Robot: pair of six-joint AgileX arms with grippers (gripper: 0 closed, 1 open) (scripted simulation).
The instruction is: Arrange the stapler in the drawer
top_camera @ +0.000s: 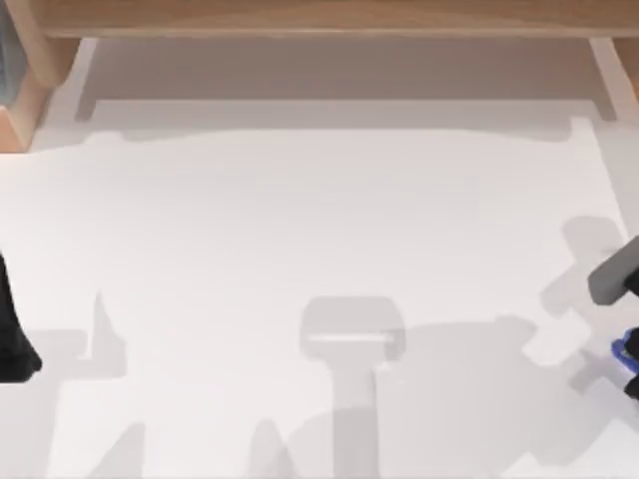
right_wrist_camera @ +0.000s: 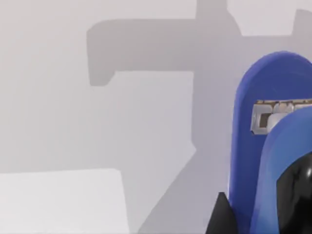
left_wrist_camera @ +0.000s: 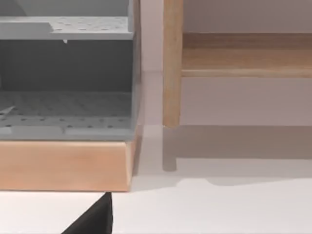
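White desk [top_camera: 300, 220]: stapler [top_camera: 625, 351] at 3 o'clock under my right tool [top_camera: 627, 364], grip state I cannot tell; looks rigid, light, slick, so I'd pinch its flanks

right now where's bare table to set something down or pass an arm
The white table is bare across its middle, from the wooden shelf at the far edge to the near edge. It is crowded at the right edge, where the right gripper is at the blue stapler, and slightly at the left edge, by the left arm.
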